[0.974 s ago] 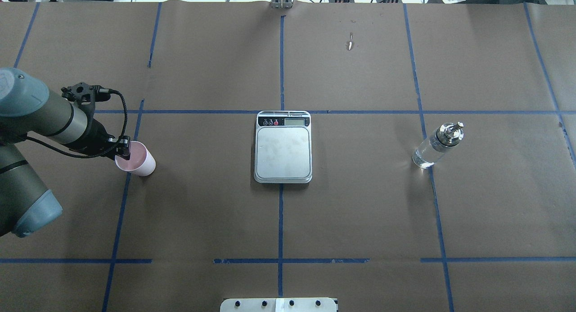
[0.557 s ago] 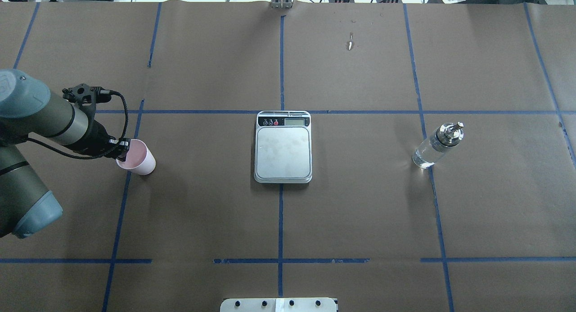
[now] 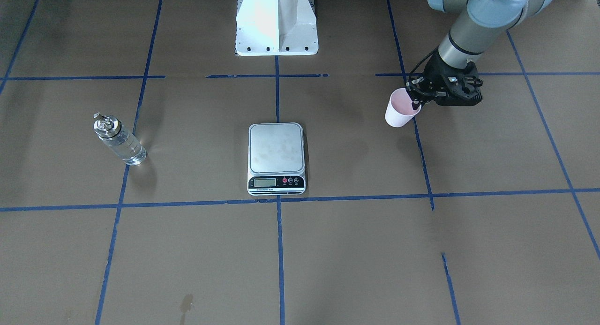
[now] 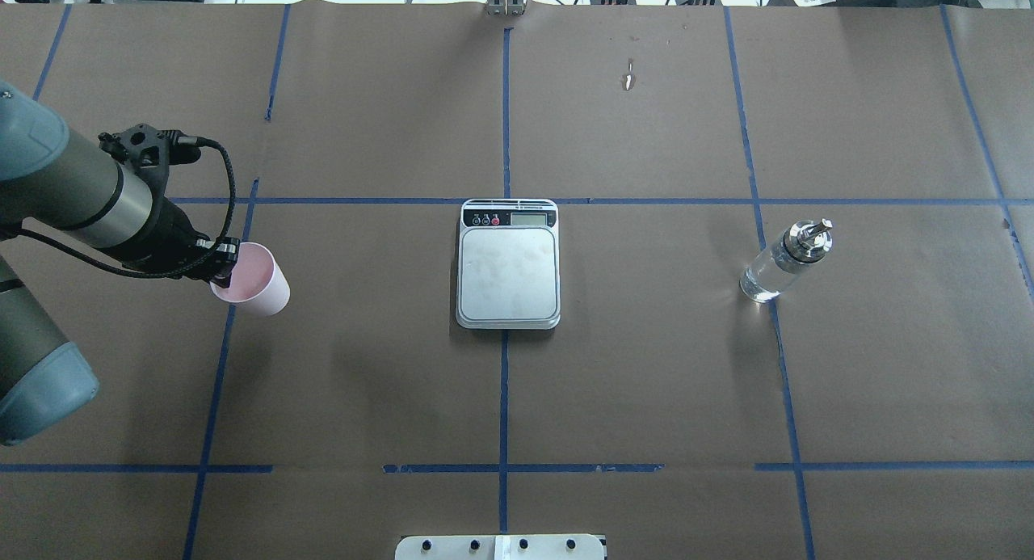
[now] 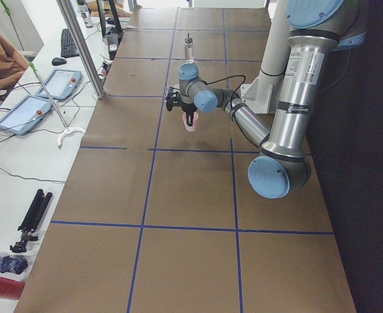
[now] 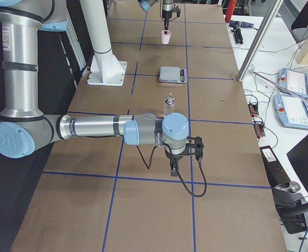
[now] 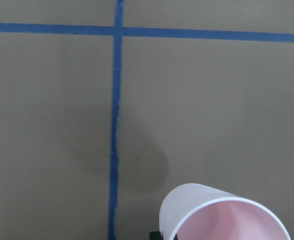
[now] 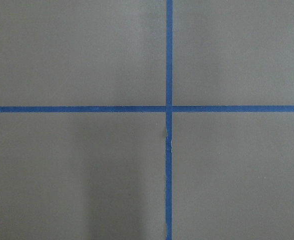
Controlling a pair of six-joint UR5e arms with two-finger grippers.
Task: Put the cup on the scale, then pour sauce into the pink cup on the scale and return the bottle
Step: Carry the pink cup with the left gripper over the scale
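The left gripper [image 4: 223, 263] is clamped on the thin rim of the pale pink cup [image 4: 254, 284]. The cup hangs a little tilted above the brown paper table [image 4: 646, 382], well apart from the flat silver-grey scale [image 4: 508, 273]. Inside the cup only pink wall shows. The glass bottle [image 4: 777, 267] with a shiny metal spout holds clear liquid [image 4: 761, 284]. The right gripper [image 6: 173, 169] shows only from the side, and I cannot tell if it is closed.

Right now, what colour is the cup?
Pale pink inside, whiter outside; the cup shows best in the left wrist-mounted view.
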